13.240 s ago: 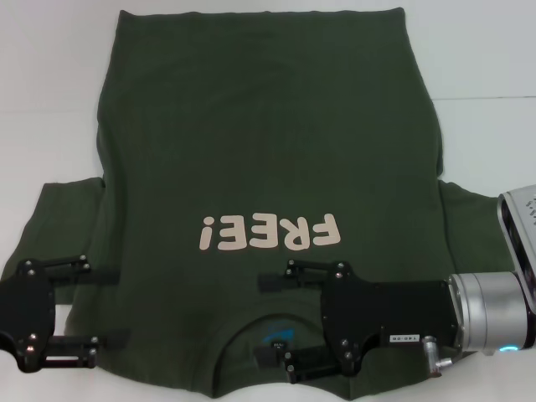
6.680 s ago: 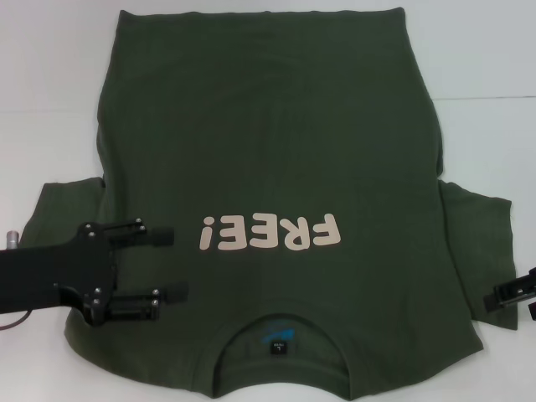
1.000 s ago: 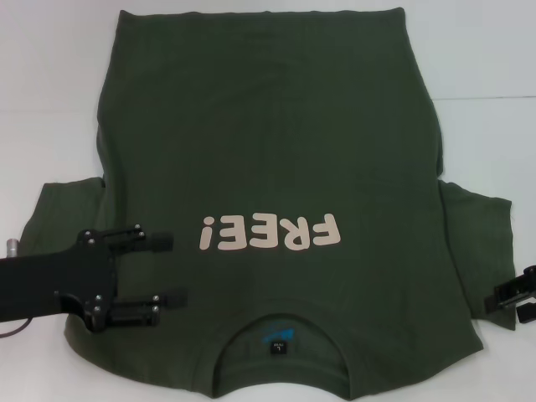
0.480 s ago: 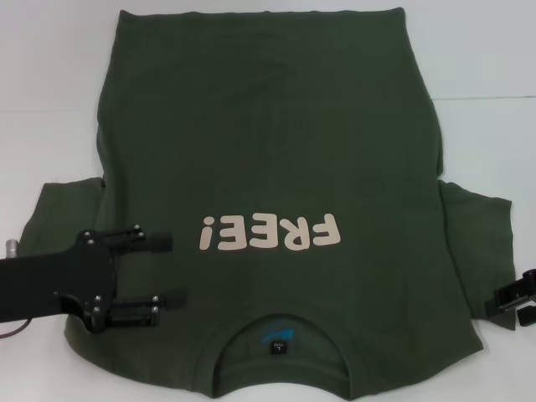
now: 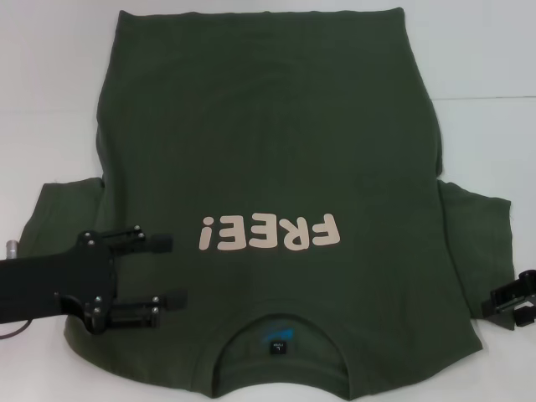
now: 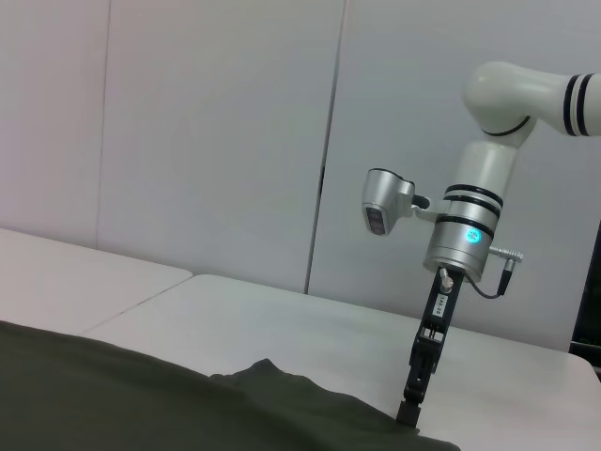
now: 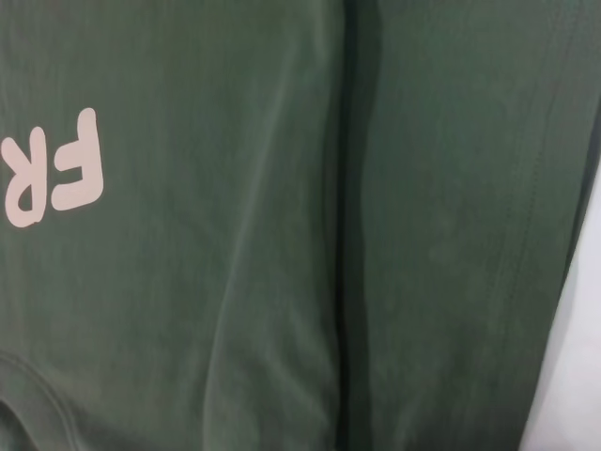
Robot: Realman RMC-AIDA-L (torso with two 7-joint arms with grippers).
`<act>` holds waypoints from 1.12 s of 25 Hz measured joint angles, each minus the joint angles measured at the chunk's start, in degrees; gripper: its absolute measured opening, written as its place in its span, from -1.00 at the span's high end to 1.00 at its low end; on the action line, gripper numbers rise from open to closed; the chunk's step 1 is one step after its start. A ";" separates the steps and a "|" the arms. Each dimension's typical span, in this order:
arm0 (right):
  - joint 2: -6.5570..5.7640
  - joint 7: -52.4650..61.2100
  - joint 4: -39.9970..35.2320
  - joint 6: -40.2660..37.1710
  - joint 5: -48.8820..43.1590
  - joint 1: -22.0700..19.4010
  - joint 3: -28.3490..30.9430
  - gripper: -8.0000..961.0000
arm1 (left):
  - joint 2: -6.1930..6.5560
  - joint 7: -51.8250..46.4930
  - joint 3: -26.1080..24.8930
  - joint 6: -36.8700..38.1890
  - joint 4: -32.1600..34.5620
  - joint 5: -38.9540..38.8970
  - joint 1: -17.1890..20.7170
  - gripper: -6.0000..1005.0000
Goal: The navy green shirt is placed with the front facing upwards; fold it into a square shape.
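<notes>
White table point(image 5: 50, 100) carries the navy green shirt point(image 5: 268, 142), spread flat, print up; our left gripper point(image 5: 172, 270) hovers unclenched beside its collar point(image 5: 280, 331); our right gripper point(image 5: 512, 300) sits at the far sleeve, apparently parted.

Navy green shirt point(image 5: 268, 151): dark olive green all over, plain, no pattern. Pale pink "FREE!" print point(image 5: 270, 232) on the chest. Ribbed collar point(image 5: 280, 368) same olive green; neck label point(image 5: 277, 345) black, with a bright blue mark just above it. Table point(image 5: 50, 100) white, walls pale grey-white. Left gripper point(image 5: 172, 270) matte black with small silver screws. Right gripper point(image 5: 496, 299) black; in the left wrist view its arm point(image 6: 526, 89) is white with black bands, silver wrist section, glowing cyan light.
</notes>
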 joint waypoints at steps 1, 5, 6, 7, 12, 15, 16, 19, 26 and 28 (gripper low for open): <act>0.01 -0.01 0.14 0.09 0.01 0.03 0.01 -0.36 | 0.00 0.10 0.00 -0.02 -0.12 0.00 0.00 -0.59; 0.14 -0.09 0.24 0.22 0.01 0.18 0.03 -0.36 | 0.00 0.45 -0.12 -0.15 -0.41 0.00 0.00 -0.59; 0.21 -0.16 0.27 0.25 0.04 0.24 0.05 -0.36 | 0.00 0.45 -0.12 -0.15 -0.41 0.00 0.00 -0.59; 0.31 -0.23 0.28 0.24 0.12 0.33 0.14 -0.36 | 0.00 0.46 -0.09 -0.23 -0.41 0.00 0.01 -0.59; 0.96 -0.75 0.38 0.62 0.62 0.54 0.48 -0.36 | 0.00 0.46 0.00 -0.41 -0.49 0.00 0.00 -0.59; 1.22 -0.99 0.62 0.82 1.45 0.61 0.51 -0.36 | 0.00 0.46 0.01 -0.48 -0.49 0.00 0.00 -0.59; 1.28 -1.02 0.67 0.80 1.88 0.62 0.47 -0.36 | 0.00 0.46 0.00 -0.50 -0.49 0.00 0.00 -0.59; 1.28 -1.08 0.65 0.82 2.52 0.68 0.47 -0.36 | 0.00 0.49 0.00 -0.51 -0.50 0.00 0.01 -0.59; 1.25 -1.08 0.56 1.62 3.00 1.06 0.50 -0.34 | 0.00 0.94 0.00 -0.59 -1.10 0.00 0.01 -0.59; 1.24 -1.07 0.54 1.70 3.00 1.11 0.51 -0.34 | 0.00 0.96 0.00 -0.59 -1.14 0.00 0.01 -0.59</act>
